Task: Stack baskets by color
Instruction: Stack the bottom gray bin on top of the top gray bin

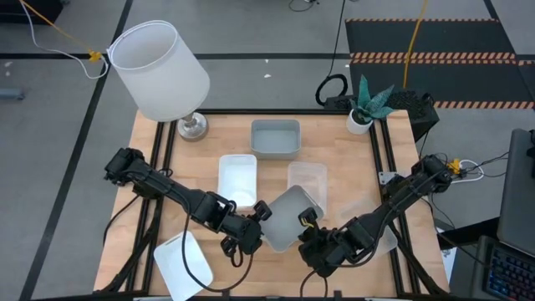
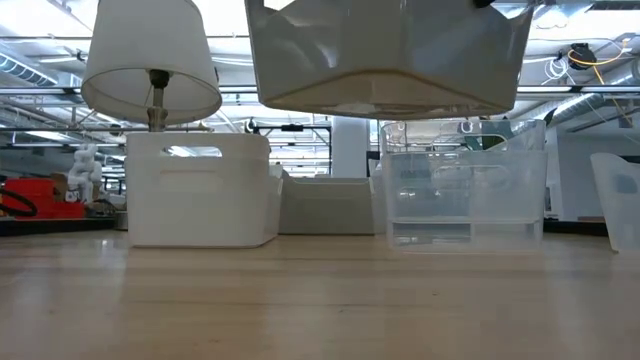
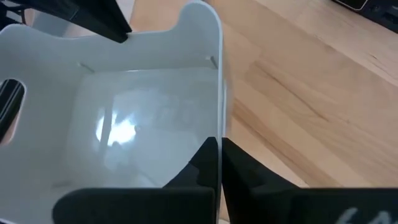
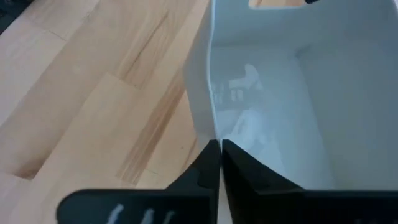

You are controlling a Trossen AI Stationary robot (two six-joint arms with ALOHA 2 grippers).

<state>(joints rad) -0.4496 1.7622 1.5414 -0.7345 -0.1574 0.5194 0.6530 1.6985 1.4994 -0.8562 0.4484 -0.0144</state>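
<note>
Both arms carry one grey-blue basket [image 1: 288,219] above the tabletop [image 1: 401,159]. The left gripper [image 1: 261,211] and right gripper [image 1: 307,219] have fingers clamped on its opposite walls (keep it level), then lower it into the grey-blue basket at the back [image 1: 275,139].

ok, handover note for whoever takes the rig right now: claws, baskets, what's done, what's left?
Left claw: shut on the rim of the lifted grey-blue basket.
Right claw: shut on the same basket's opposite rim; both arms carry it tilted above the table's near middle.
Other baskets: white basket mid-table, second grey-blue basket at the back, two stacked clear baskets right of centre, another white basket at the near left corner, another pale one mostly hidden under the right arm.
Done: two clear baskets are stacked.
Left: probably set the carried basket into the rear grey-blue one, then stack whites and the remaining clear one.
</note>
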